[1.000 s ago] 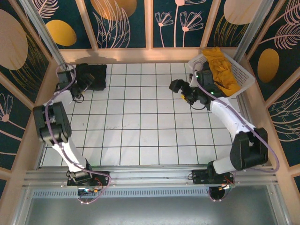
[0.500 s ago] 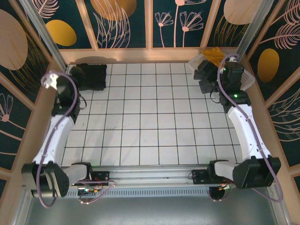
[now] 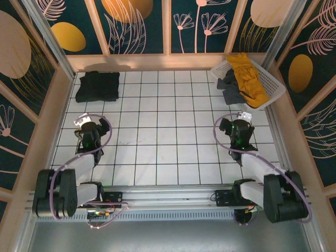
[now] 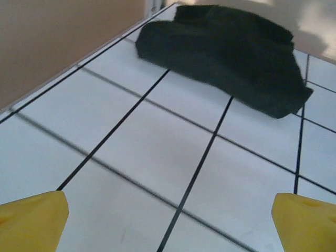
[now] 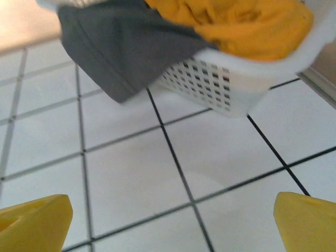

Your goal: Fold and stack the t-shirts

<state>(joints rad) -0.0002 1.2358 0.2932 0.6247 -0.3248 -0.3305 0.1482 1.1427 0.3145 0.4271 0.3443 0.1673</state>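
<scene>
White tiled table [image 3: 168, 136], leaf-patterned panels around. The left gripper [image 4: 168, 220] and right gripper [image 5: 173, 220] hang empty, jaws spread. The black t-shirt [image 4: 226, 58] lies far-left. The grey t-shirt [image 5: 115, 47] and yellow t-shirt [image 5: 236, 21] sit in the basket [image 5: 220, 84]. Tugging the draped grey one might tip the basket.

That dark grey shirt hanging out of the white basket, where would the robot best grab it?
Pinch the loose corner of the dark grey cloth t-shirt that droops over the wall of the white slotted plastic basket toward the tiles. Coming from the open tiled side, the right gripper probably meets it freely.
</scene>
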